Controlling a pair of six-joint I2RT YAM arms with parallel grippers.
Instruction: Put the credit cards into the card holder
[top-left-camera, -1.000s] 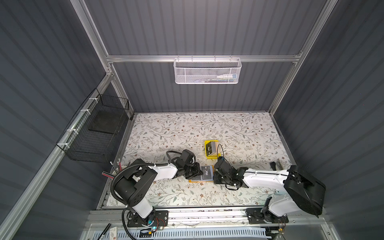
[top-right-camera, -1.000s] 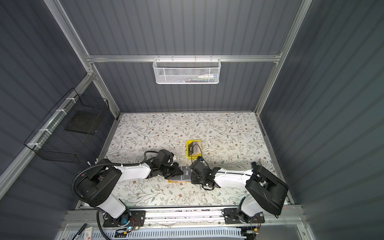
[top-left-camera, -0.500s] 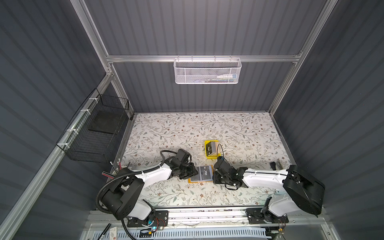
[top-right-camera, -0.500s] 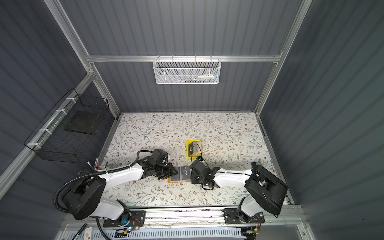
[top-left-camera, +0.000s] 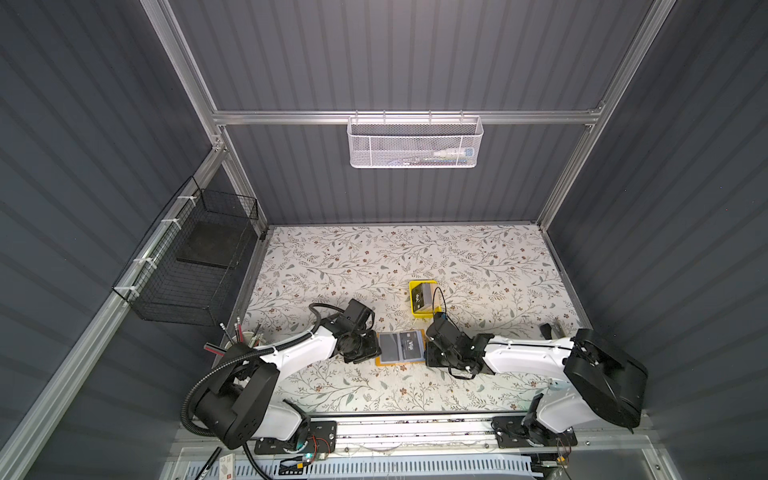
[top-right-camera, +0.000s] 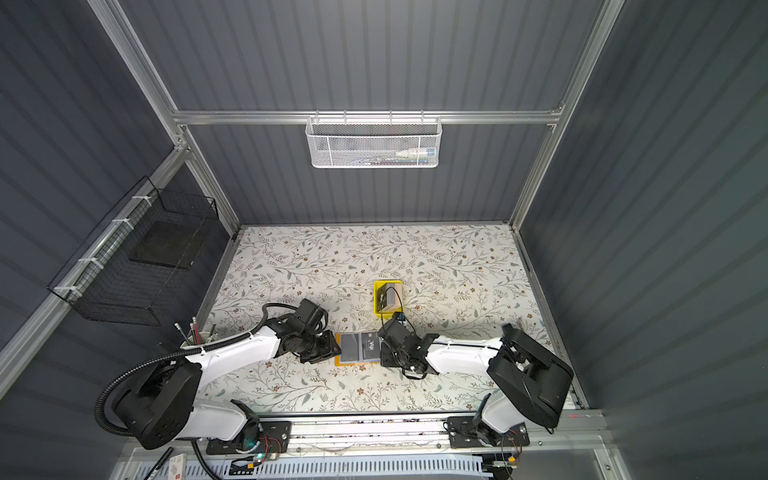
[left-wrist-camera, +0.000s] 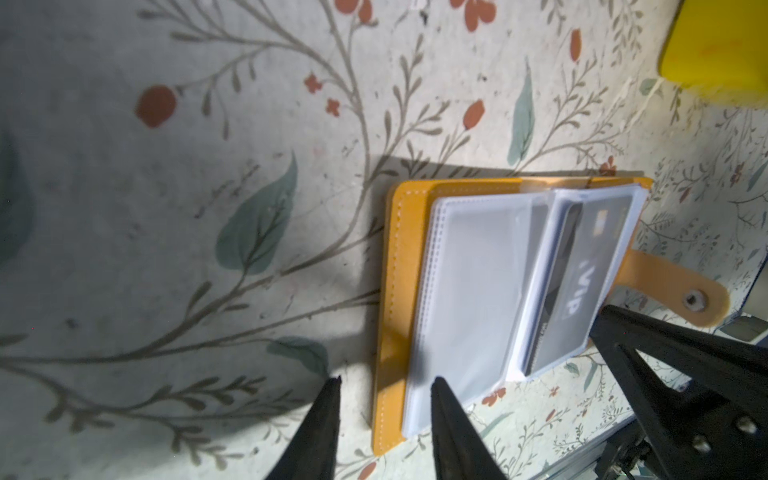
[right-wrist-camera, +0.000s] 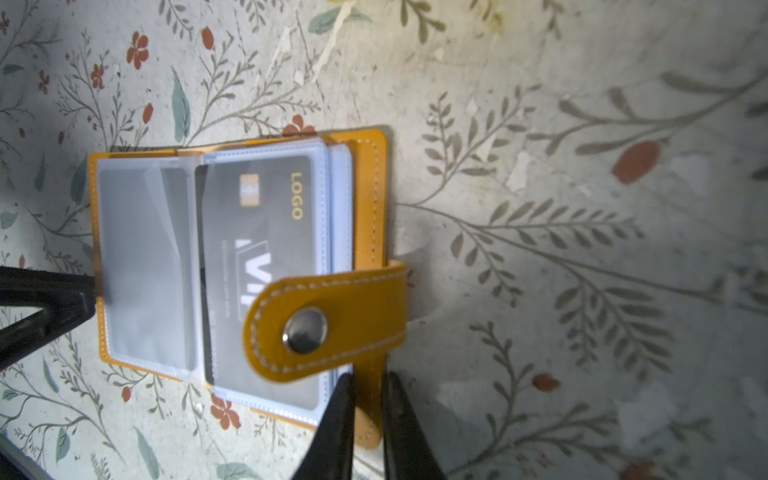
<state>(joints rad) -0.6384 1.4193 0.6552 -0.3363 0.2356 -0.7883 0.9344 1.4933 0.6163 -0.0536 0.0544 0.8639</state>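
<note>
Card holder (top-left-camera: 390, 363) (top-right-camera: 353, 363) (left-wrist-camera: 399, 270) (right-wrist-camera: 370, 187) lies open and flat on the floral counter (top-left-camera: 374, 257), between the two claws. A black VIP card (right-wrist-camera: 257, 232) (left-wrist-camera: 582, 266) (top-left-camera: 411, 344) sits inside a clear sleeve page. The snap strap (right-wrist-camera: 328, 324) curls over the card's face.

Right claw (right-wrist-camera: 368, 380): jaws nearly together, pinching the orange cover edge beside the strap.

Left claw (left-wrist-camera: 384, 384): jaws partly apart, gripping nothing, poised at the opposite cover edge.

Yellow tray (top-left-camera: 415, 286) stands near the holder, farther from the arm bases, not touching it.
</note>
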